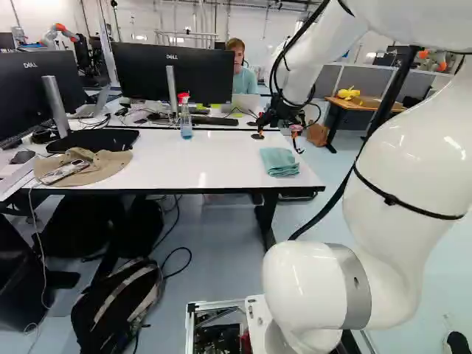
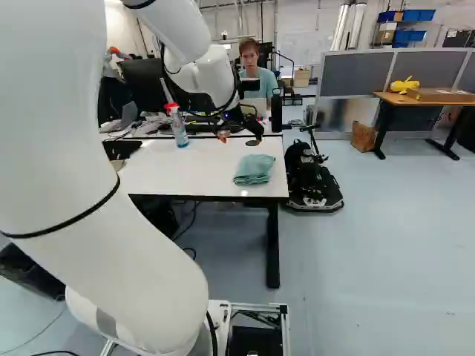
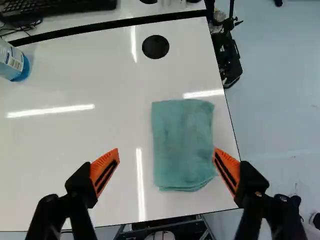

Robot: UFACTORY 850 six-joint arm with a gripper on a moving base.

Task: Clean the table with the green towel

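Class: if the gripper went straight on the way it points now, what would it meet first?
The gripper would probably meet the green towel, lying off-centre between its open fingers, though depth is unclear.

Left base view: monitor (image 1: pixel 26 92) cropped at left edge, arm (image 1: pixel 420 18) cropped upper right. Wrist view: bottle (image 3: pixel 10 61), keyboard (image 3: pixel 60 6) cut off.

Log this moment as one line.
pincer: open, above white table | green towel: folded, near table corner, ungripped | spray bottle: upright on table
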